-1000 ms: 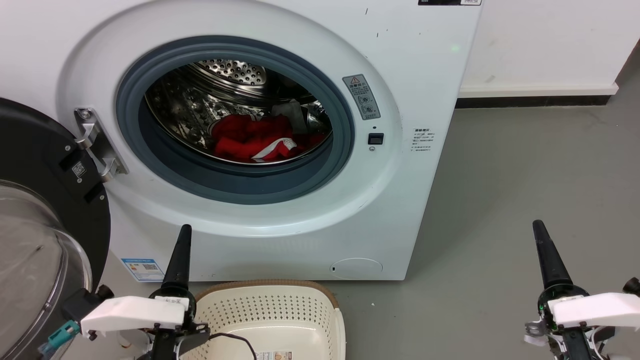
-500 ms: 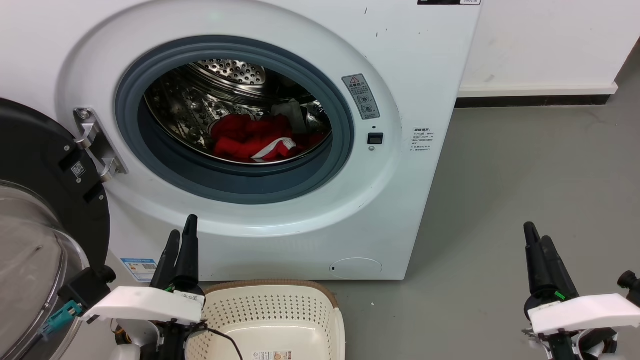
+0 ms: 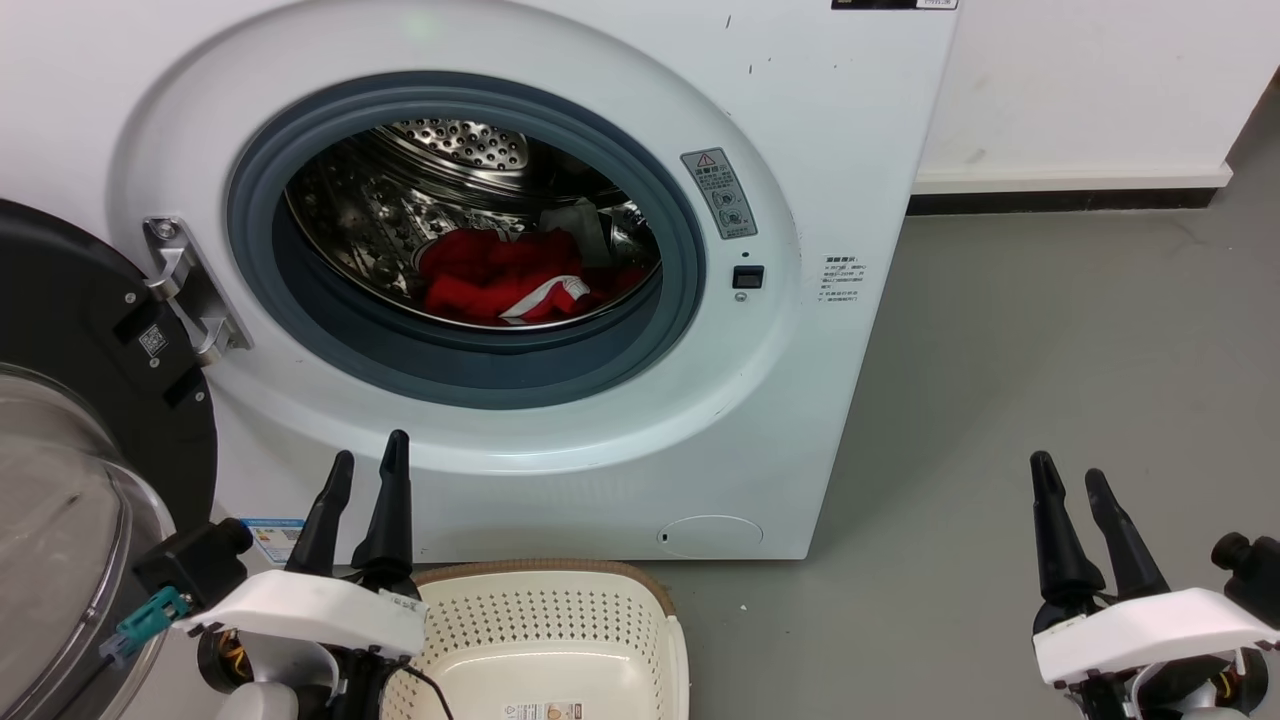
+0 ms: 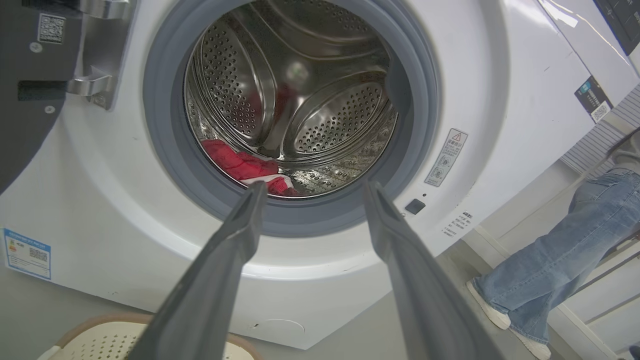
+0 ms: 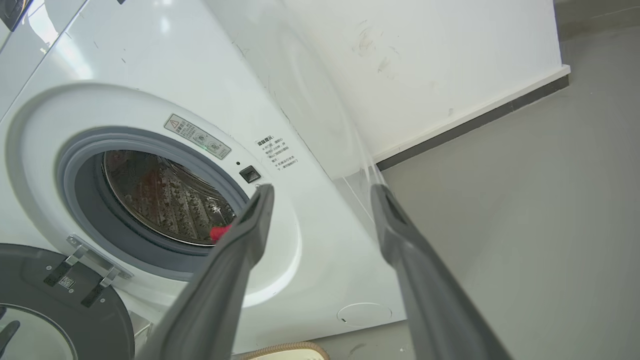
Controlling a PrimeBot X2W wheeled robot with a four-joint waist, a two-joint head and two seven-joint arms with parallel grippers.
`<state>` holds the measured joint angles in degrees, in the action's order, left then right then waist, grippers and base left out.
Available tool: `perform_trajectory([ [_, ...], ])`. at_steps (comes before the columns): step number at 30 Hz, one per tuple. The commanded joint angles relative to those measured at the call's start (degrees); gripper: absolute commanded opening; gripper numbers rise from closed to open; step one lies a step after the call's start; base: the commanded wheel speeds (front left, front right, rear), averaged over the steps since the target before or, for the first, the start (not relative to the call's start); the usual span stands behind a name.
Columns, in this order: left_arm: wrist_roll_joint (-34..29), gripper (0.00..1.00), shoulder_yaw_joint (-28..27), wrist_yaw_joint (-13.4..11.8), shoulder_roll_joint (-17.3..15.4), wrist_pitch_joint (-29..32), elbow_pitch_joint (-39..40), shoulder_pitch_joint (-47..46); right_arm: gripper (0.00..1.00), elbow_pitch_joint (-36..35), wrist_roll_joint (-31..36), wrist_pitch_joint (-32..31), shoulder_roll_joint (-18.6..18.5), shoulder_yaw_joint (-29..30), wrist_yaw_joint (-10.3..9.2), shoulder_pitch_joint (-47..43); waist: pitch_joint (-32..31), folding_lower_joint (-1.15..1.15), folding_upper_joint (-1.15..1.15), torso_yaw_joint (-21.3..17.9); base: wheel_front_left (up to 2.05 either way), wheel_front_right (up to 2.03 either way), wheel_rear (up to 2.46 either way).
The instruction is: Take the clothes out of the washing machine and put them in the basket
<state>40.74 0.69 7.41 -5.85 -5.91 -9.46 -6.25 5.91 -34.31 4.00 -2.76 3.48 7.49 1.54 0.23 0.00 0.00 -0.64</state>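
The white washing machine [image 3: 820, 130] stands with its door [image 3: 70, 400] swung open to the left. Red clothes [image 3: 500, 275] with a white trim band lie low in the steel drum, a white cloth [image 3: 575, 222] behind them; the red clothes [image 4: 240, 165] also show in the left wrist view. The cream basket [image 3: 560, 640] sits on the floor below the opening and holds no clothes. My left gripper [image 3: 370, 460] is open in front of the machine's lower front, left of the basket. My right gripper [image 3: 1068, 478] is open over the floor, right of the machine.
Grey floor [image 3: 1050, 330] stretches right of the machine up to a white wall with a dark skirting [image 3: 1060, 203]. A person's legs in blue jeans [image 4: 560, 260] stand to the right in the left wrist view. The open door's glass bulge [image 3: 60, 540] sits near my left arm.
Both grippers turned and stayed open, both fingers now showing apart. The left one rose slightly toward the machine; the right one stayed about where it was. The clothes have not moved.
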Motion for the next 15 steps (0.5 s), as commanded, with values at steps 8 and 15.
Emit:
perform_trajectory([
  [8,-7.5,1.00,0.8,0.1,-1.2,-1.8,-0.1,-1.9,1.00,-1.7,7.7,0.3,-0.2,0.2,0.00,-0.5,0.1,0.00,0.00,-0.1,0.00,0.00,0.00],
  [15,-11.9,1.00,1.0,0.1,-1.3,-2.9,-0.7,-1.9,1.00,-2.4,12.3,0.6,-0.2,0.4,0.00,-0.9,0.0,0.00,0.00,-0.1,0.00,0.00,0.00],
])
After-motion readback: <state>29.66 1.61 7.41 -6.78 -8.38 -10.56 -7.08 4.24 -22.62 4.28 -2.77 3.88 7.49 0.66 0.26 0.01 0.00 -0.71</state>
